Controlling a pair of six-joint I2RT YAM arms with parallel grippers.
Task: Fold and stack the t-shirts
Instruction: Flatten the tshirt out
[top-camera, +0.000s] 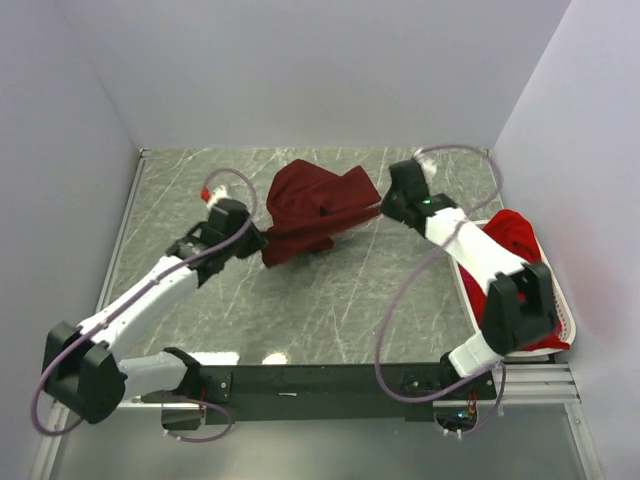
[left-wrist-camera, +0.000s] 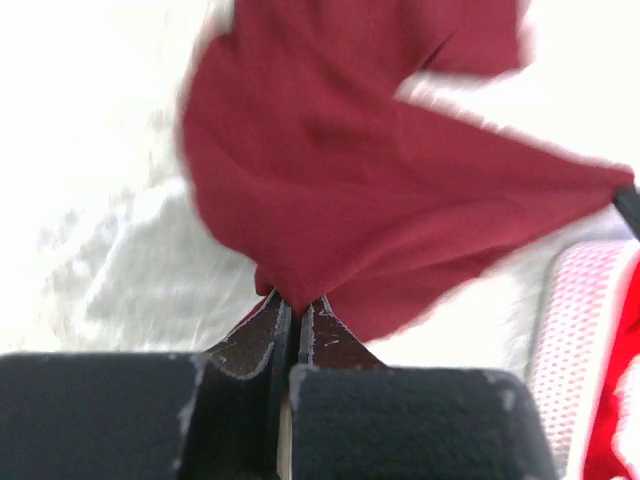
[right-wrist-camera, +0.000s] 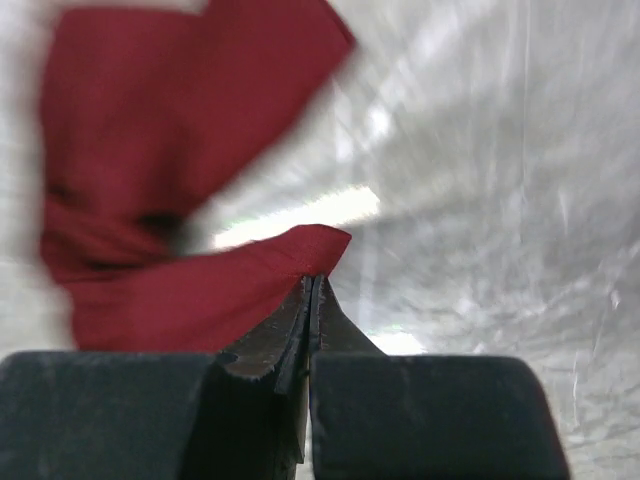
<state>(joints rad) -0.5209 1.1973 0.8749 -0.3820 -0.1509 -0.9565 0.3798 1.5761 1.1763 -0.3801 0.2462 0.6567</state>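
Top external view gives you 1 maroon t-shirt (top-camera: 315, 210) strung between both arms near the far middle of the tabletop (top-camera: 330, 310). The left gripper (top-camera: 262, 245) is clamped on its lower left edge and the right gripper (top-camera: 383, 208) on its right edge. Each wrist view confirms this, with both pairs of jaws pressed together on a thin pinch of maroon cloth. The shirt sags in a crumpled swag between the 2 holds. You cannot tell from these views whether its lowest folds rest on the tabletop or hang just above it.

Treat the cloth as light, limp and matte. It will not keep any shape you give it, and it drapes and bunches wherever it is unsupported. In my judgement the present pinches are small, so a sharp pull could slide the fabric out. Corners, shoulder seams or the hem are the places to hold, because doubled, stitched cloth gives the jaws more to bite. Spread it flat before you make any fold.

The tabletop is hard and glossy, a grey marbled pattern with bright glare patches, so the shirt should slide on it easily. At the right edge stands a white perforated plastic basket (top-camera: 566, 312), stiff and rounded at its rim. It holds bright red t-shirts (top-camera: 515, 235) in a loose heap, well apart from the maroon one.
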